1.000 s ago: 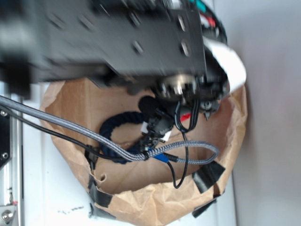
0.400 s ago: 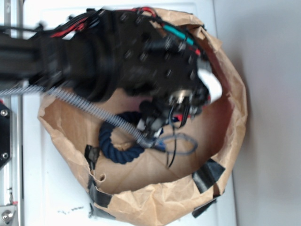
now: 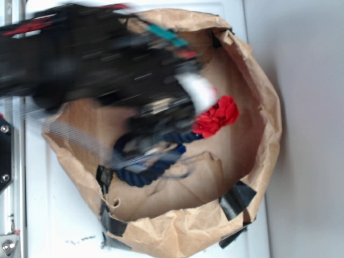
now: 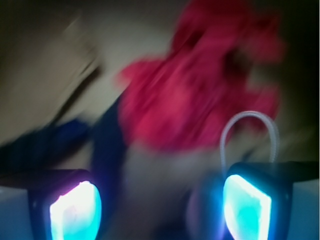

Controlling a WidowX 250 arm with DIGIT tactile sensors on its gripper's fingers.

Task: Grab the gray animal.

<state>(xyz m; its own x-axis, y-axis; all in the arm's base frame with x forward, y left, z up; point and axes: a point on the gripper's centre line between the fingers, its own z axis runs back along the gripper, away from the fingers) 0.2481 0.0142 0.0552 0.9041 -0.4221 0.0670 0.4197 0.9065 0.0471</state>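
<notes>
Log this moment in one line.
arm: blurred | gripper: jaws apart, grasp unclear | gray animal: not discernible | white loop tag: by one finger | red flower: ahead, in paper bag

We note a brown paper bag [image 3: 258, 97], rolled open and patched with black tape [image 3: 239, 198] at its rim, lying on a white worktop [image 3: 59, 215]. Inside, a red ruffled fabric flower [image 3: 216, 116] lies ahead of the pincer [image 4: 160, 200]; a dark navy rope loop [image 3: 141, 173] lies to the pincer's left, touching the flower. Both views are motion-blurred.
</notes>
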